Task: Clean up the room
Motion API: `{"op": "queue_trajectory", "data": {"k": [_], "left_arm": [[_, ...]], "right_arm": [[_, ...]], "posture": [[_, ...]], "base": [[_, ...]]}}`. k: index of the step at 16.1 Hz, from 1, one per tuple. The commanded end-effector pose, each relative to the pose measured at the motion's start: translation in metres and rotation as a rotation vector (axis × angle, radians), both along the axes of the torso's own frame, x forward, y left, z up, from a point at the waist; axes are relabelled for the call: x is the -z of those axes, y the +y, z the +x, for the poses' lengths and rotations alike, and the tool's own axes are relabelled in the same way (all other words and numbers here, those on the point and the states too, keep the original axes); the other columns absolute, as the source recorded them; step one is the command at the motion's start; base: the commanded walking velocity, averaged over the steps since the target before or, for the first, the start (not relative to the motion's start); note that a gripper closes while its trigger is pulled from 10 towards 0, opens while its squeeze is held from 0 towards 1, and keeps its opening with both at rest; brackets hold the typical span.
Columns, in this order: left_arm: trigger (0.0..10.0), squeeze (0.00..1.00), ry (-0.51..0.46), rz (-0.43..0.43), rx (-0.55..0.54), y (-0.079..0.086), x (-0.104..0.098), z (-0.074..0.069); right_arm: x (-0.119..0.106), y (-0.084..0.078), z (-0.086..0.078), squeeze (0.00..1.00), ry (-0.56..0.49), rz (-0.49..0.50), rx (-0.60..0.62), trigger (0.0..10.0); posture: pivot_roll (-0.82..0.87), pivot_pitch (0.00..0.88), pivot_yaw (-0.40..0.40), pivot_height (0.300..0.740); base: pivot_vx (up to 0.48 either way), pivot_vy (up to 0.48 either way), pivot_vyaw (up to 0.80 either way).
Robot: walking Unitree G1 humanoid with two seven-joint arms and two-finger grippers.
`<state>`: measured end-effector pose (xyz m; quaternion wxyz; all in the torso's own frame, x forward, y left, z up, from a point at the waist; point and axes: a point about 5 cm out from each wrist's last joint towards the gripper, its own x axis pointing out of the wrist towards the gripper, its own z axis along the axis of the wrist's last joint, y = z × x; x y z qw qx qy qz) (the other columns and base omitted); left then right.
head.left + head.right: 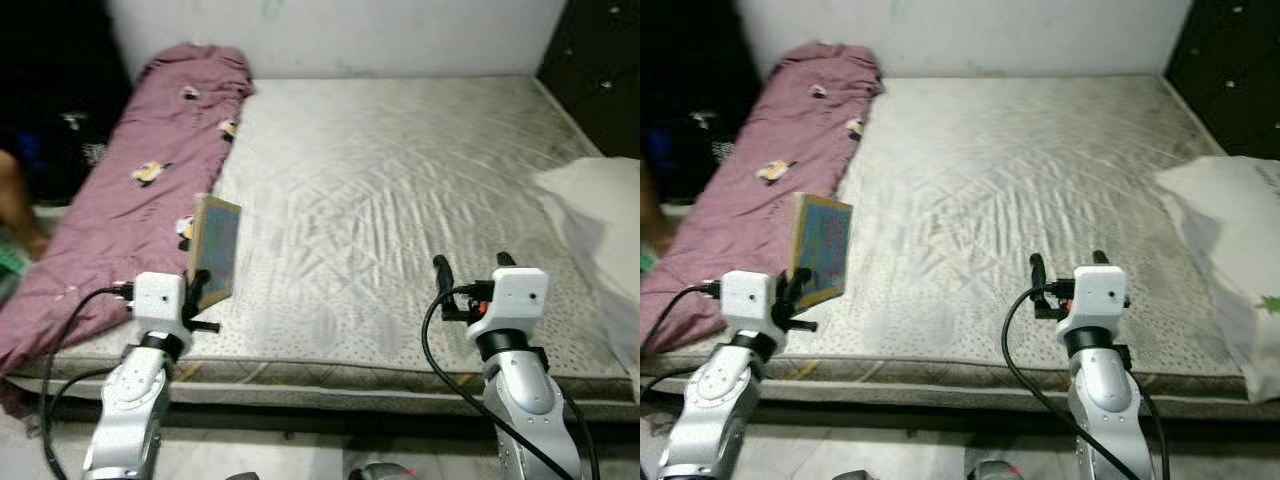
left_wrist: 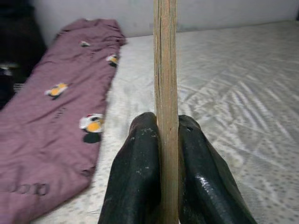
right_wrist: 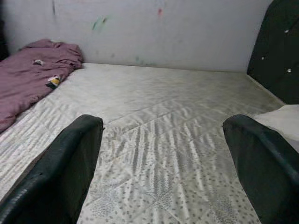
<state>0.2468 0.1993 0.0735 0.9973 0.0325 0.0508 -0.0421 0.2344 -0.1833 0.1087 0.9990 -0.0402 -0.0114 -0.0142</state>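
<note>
Over quilted mattress, left gripper clamping flat book

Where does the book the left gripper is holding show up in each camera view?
Left eye view: the book stands upright at lower left, above the left gripper, beside the purple blanket.
Right eye view: lower left, same pose.
Left wrist view: seen edge-on as a vertical strip clamped between the two black fingers.
Right wrist view: not in it.
Shared landmark: the purple blanket along the mattress's left side.
</note>
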Motion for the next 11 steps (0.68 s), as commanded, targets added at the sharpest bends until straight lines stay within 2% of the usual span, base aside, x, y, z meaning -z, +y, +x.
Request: {"op": "queue_trajectory", "data": {"k": [1,11], "left_arm": [[10.0,0.00,-0.060,-0.001,0.001,-0.0005,-0.0139,0.0057],[10.0,0.00,-0.048,-0.010,0.000,-0.0034,-0.0112,0.0006]], "right_arm": [[-0.0023,-0.0040,-0.0007,0.00,-0.002,-0.011,0.008,10.0],[-0.0027,-0.0055,-0.0025,0.00,0.012,-0.055,-0.028,10.0]], "posture": [[-0.10,0.000,0.069,0.740],[-0.11,0.000,0.051,0.740]], "base": [[0.000,-0.382,0.00],[0.000,-0.448,0.00]]}}
